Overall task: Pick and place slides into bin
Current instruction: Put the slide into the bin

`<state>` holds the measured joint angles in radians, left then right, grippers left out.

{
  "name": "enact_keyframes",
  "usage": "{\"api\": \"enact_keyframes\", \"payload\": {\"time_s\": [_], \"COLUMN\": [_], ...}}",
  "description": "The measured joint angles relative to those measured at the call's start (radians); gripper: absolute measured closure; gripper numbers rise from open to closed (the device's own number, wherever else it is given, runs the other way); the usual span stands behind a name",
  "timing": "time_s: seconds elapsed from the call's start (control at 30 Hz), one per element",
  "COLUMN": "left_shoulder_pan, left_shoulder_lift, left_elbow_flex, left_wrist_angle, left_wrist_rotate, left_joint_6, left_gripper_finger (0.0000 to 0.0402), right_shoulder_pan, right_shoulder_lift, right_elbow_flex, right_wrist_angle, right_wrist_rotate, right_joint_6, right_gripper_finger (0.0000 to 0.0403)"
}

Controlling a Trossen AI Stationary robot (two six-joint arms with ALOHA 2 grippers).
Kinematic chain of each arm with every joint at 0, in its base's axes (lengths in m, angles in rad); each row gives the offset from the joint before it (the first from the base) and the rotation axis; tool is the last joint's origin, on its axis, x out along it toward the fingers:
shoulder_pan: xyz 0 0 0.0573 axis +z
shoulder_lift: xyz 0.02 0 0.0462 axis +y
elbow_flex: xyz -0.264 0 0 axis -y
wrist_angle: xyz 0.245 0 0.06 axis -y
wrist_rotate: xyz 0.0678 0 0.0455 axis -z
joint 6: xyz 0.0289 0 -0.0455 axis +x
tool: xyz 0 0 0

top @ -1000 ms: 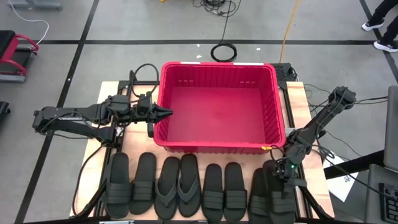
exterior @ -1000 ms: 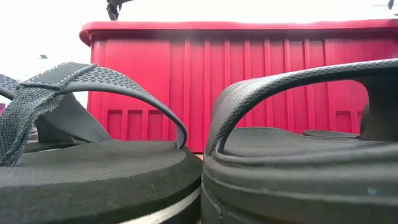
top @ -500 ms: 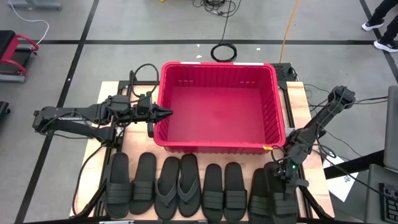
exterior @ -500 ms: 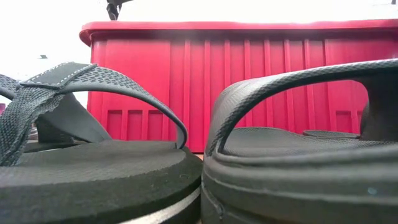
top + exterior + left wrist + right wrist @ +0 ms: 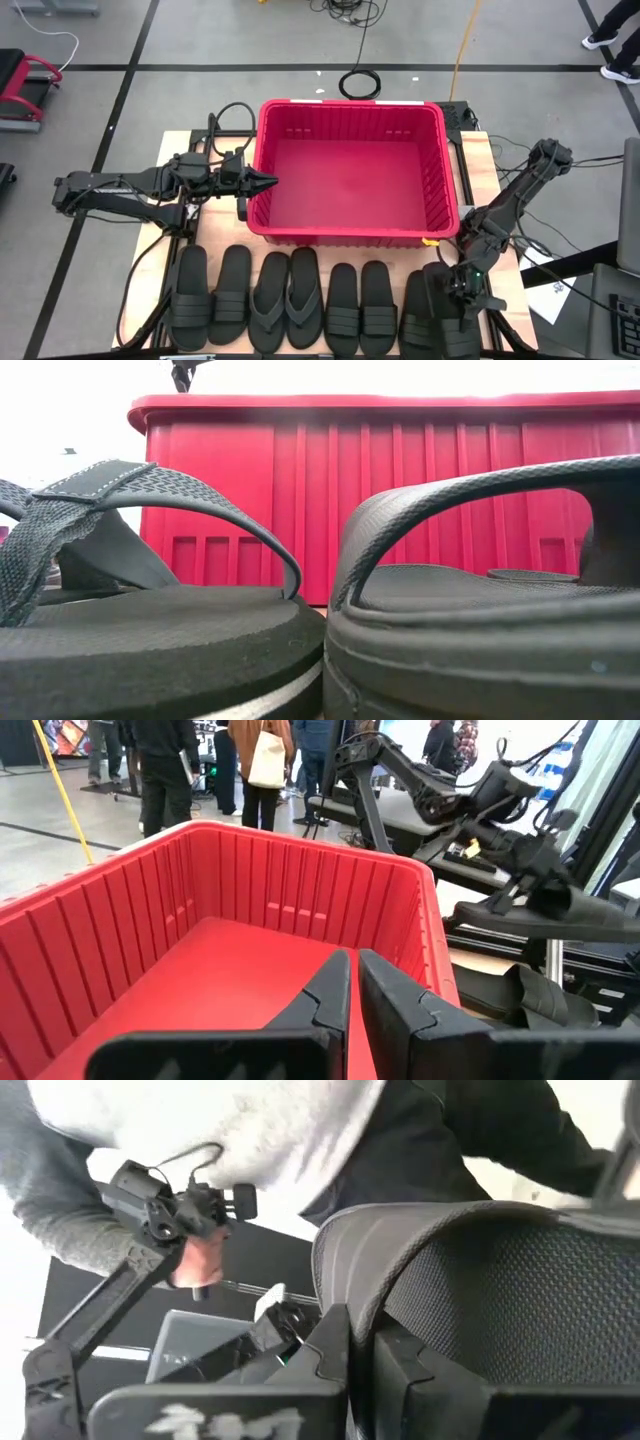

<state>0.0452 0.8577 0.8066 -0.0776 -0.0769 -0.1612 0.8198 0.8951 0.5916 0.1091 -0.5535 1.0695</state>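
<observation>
The large rectangular red plastic bin with ribbed walls (image 5: 350,170) is sitting empty — nothing has been placed yet, so the first pick appears to be the step in hand. In front of the bin's near wall the eight black rubber slides (image 5: 325,298) are in a row, all but the last lying soles down, six with wide ribbed straps and two thong-style in the middle.

The right arm is reaching out from beyond the bin's right wall, folded downward so that the right gripper (image 5: 463,296) is pointing at the last slide in the row (image 5: 443,310), off the bin's near right corner. Its fingers are lying almost together, a slim gap between them, holding that slide by its edge. The next move probably calls for lifting the slide higher and carrying it to the bin.

The left gripper (image 5: 268,182) is waiting over the bin's left rim, fingers nearly closed — empty.
</observation>
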Motion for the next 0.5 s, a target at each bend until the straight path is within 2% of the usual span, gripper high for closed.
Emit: {"api": "enact_keyframes", "payload": {"time_s": [0.2, 0.33, 0.5], "left_shoulder_pan": [0.0, 0.0, 0.0], "left_shoulder_lift": [0.0, 0.0, 0.0], "left_elbow_flex": [0.0, 0.0, 0.0], "left_wrist_angle": [0.0, 0.0, 0.0], "left_wrist_rotate": [0.0, 0.002, 0.052], "left_joint_6": [0.002, 0.022, 0.025], "left_gripper_finger": [0.0376, 0.0376, 0.0376], "right_shoulder_pan": [-0.001, -0.002, -0.05], "right_shoulder_lift": [0.052, 0.078, 0.115], "right_elbow_flex": [0.112, 0.181, 0.364], "right_wrist_angle": [-0.148, -0.176, -0.456], "right_wrist_rotate": [-0.043, -0.051, -0.053], "right_joint_6": [0.015, 0.014, -0.133], "right_gripper_finger": [0.04, 0.04, 0.04]}}
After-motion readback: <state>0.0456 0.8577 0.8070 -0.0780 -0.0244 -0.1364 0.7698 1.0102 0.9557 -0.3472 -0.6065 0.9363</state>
